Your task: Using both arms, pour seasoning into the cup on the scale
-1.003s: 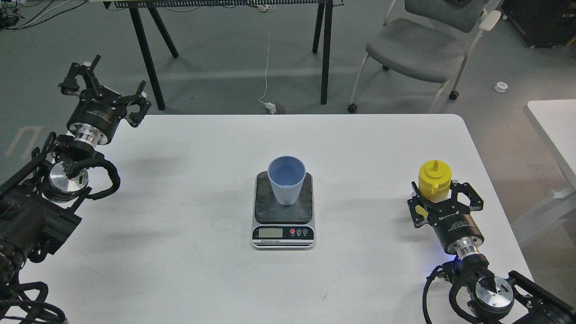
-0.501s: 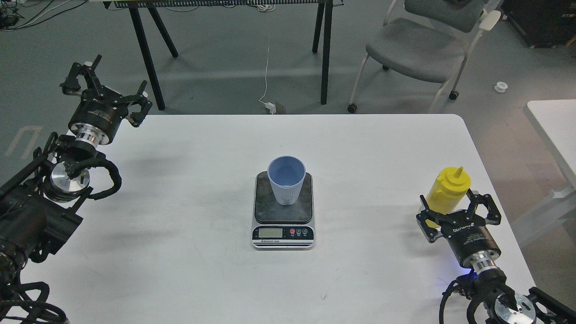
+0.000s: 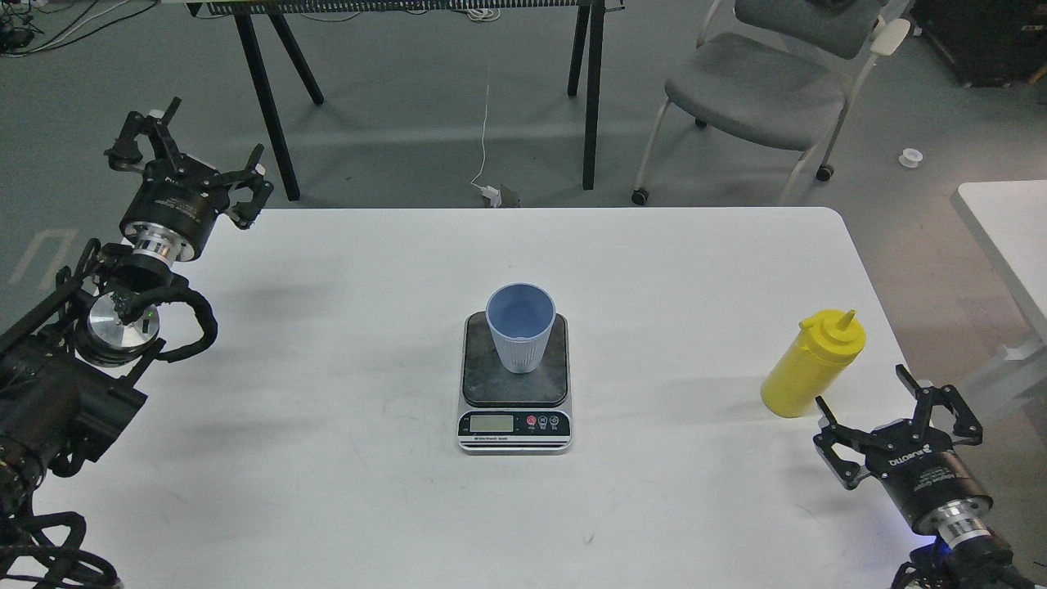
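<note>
Backing off, right tool point(image 3: 900, 397) open, seasoning point(image 3: 810, 366) freed, probably upright.

Your robot has two black arms: the left arm point(image 3: 74, 360) is built of thick matte black housings with a round brushed-silver joint disc, and a ribbed black cable bundle loops beside it. Its left claw point(image 3: 192, 151) has thin, angular black linkage fingers on a black cylindrical body with small white lettering, joined to the arm by a ridged silver collar. The right claw point(image 3: 900, 409) is the same black two-fingered design, with white lettering on its cylinder, a silver collar behind it and a faint blue glow at the wrist.
</note>
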You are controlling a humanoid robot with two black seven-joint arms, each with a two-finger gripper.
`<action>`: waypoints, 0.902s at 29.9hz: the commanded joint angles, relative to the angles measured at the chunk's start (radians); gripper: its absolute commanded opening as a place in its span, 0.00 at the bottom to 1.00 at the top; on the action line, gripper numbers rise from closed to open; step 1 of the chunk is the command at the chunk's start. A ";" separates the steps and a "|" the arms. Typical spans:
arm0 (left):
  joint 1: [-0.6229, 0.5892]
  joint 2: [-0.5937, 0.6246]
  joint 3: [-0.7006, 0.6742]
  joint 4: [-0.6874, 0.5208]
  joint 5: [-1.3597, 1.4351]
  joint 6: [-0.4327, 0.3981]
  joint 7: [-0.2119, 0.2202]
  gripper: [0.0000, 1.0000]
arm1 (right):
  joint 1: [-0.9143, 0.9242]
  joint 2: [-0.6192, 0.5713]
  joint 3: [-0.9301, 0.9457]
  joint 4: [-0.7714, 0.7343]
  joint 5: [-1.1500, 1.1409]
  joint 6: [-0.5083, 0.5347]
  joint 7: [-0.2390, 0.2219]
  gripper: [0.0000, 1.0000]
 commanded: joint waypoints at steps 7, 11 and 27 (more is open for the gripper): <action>0.002 0.030 -0.003 0.001 -0.001 0.000 0.002 0.99 | 0.279 -0.135 -0.001 -0.326 -0.128 0.000 -0.011 1.00; 0.000 0.028 -0.009 0.005 -0.006 0.000 0.000 0.99 | 0.483 -0.101 -0.021 -0.510 -0.130 0.000 -0.009 1.00; -0.008 0.019 -0.052 0.021 -0.011 0.000 0.003 0.99 | 0.758 0.219 -0.059 -0.694 -0.113 0.000 -0.090 1.00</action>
